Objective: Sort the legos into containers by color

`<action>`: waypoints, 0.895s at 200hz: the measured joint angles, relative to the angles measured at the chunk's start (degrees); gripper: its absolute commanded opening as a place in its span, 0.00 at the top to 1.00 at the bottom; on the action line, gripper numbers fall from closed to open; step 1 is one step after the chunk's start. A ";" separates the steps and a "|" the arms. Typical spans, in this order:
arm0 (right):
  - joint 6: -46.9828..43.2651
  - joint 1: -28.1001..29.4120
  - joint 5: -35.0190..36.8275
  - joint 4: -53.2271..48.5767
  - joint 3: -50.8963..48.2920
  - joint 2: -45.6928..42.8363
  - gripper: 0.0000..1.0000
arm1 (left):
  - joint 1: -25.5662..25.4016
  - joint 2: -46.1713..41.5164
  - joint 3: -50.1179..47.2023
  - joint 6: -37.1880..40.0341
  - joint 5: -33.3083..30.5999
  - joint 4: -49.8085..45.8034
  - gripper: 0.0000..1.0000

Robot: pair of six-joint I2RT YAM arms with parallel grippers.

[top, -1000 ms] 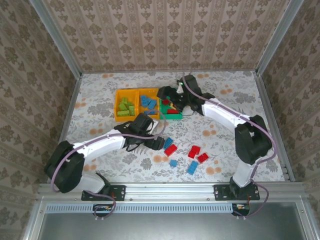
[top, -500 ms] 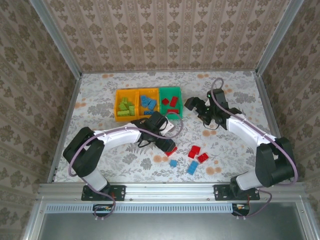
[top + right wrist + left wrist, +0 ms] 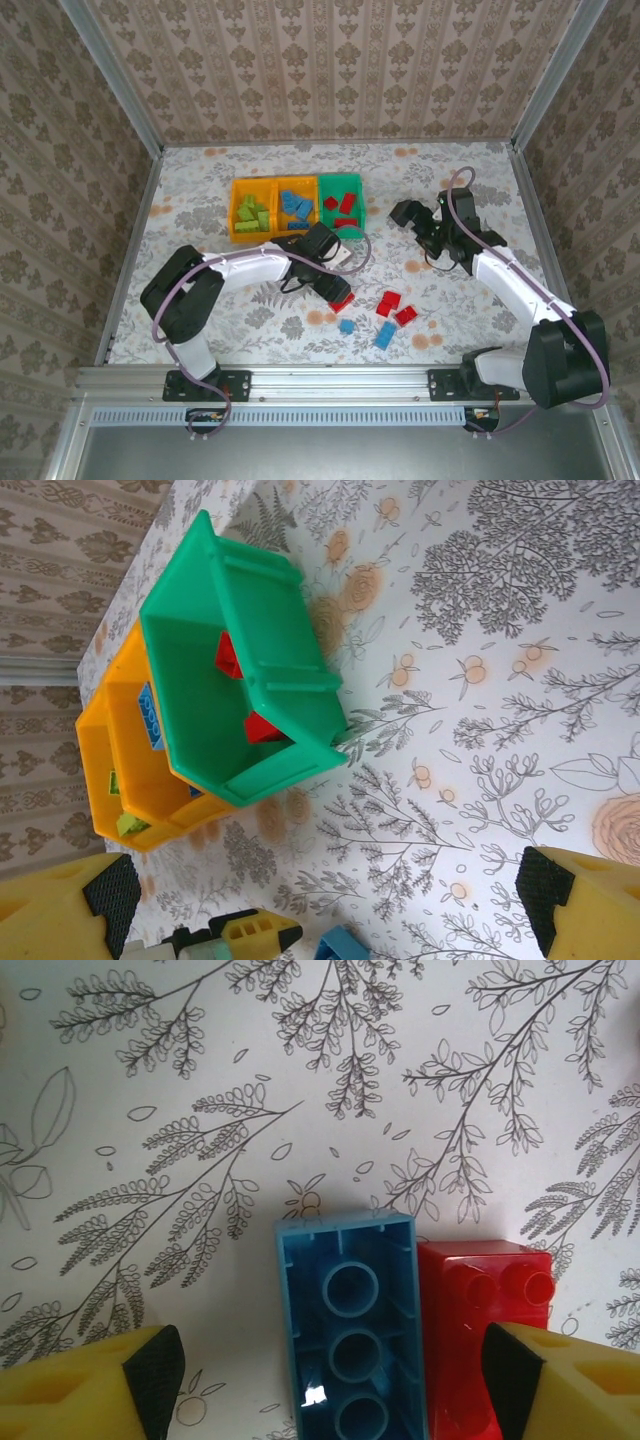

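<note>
My left gripper (image 3: 335,1380) gapes over a blue brick (image 3: 345,1330) touching a red brick (image 3: 470,1300). My right gripper (image 3: 330,900) hangs released near the green bin (image 3: 295,695).

- A table (image 3: 200,190) with a pale, floral-printed top is seen, walled at the back and both sides.
- Three bins are set on it in a touching row towards the back left: a left orange-yellow bin (image 3: 234,212), a middle orange-yellow bin (image 3: 297,180) and a green bin (image 3: 340,177) at the right end.
- Nearer the front, a pair of red bricks (image 3: 388,303) lies close together, with a small blue brick (image 3: 347,326) and a longer blue brick (image 3: 385,336) near them.
- An upturned blue brick (image 3: 350,1350) is seen hollow side up, with a studded red brick (image 3: 480,1310) touching its side.
</note>
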 measured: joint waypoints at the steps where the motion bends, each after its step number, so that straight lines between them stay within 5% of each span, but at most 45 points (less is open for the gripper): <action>1: 0.00 0.00 0.00 0.00 -0.07 -0.07 0.01 | 0.04 0.00 0.00 0.00 0.00 0.02 0.22; 154: 0.00 -0.46 0.42 -1.03 -1.25 -0.70 0.00 | 4.31 -0.28 -3.15 -2.29 -1.07 2.82 0.26; 179: 0.02 -0.46 0.42 -1.05 -1.38 -0.76 0.00 | 4.39 -0.39 -3.30 -2.54 -1.40 2.93 0.39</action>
